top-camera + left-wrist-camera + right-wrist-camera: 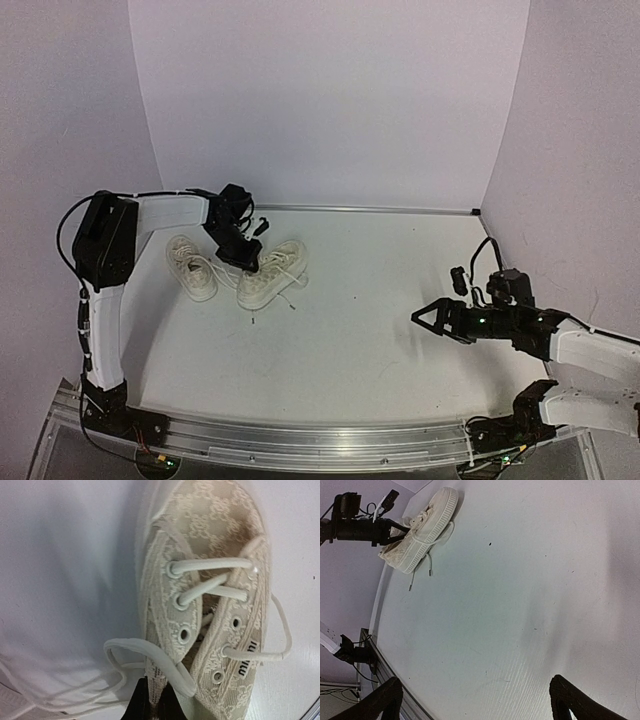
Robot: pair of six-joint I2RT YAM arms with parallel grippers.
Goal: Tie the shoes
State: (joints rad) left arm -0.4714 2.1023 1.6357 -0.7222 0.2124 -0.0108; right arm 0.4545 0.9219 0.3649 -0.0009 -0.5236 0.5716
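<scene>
Shoes (272, 273): cream lace-textured canvas, white laces (210, 564) undone.

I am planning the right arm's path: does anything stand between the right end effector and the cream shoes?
Nothing visible does. Only bare white table lies between the open right end effector and the nearer cream canvas low-top sneaker.

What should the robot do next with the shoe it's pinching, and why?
Probably drag the sneaker gently toward the table's middle. The left gripper is shut on its eyelet flap, its laces lie loose and untied, and the open right gripper sits far off on the other side.
</scene>
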